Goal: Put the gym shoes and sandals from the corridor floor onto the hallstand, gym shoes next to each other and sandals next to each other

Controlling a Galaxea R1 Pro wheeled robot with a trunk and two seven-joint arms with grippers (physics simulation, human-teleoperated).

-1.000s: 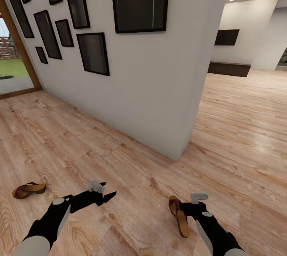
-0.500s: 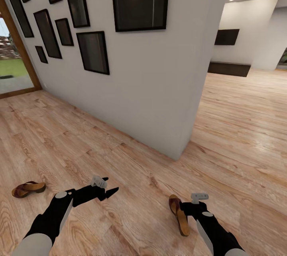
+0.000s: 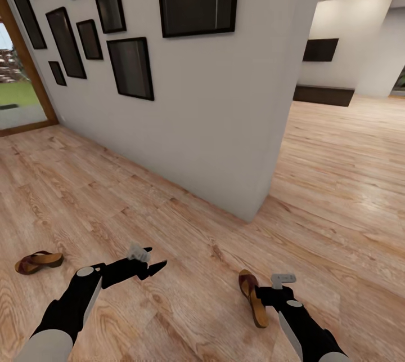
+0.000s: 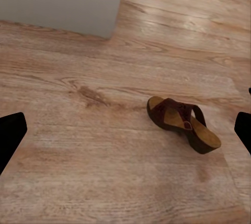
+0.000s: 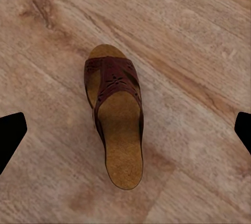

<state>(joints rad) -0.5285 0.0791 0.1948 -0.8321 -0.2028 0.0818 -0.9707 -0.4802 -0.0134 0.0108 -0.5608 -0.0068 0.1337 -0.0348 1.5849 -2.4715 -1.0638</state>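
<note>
Two brown sandals lie on the wood-plank corridor floor (image 3: 337, 182). One sandal (image 3: 253, 297) (image 5: 117, 124) lies sole down right under my right gripper (image 3: 260, 296) (image 5: 125, 132), which hovers over it open, fingers wide on either side and not touching. The other sandal (image 3: 38, 261) lies far to the left, apart from both arms. My left gripper (image 3: 153, 259) (image 4: 125, 132) hangs open and empty above bare floor, pointing toward the sandal (image 4: 183, 124) by the right arm. The gym shoes and the hallstand are out of view.
A white wall (image 3: 225, 125) with several black picture frames (image 3: 130, 68) runs ahead and ends at a corner (image 3: 253, 215). Open floor leads right into a further room with a dark low cabinet (image 3: 323, 95). A glass door (image 3: 17, 97) is at far left.
The whole picture has slid slightly, so the camera moved. My left gripper has edged a little forward. The right gripper stays over the same sandal, and both sandals lie where they were.
</note>
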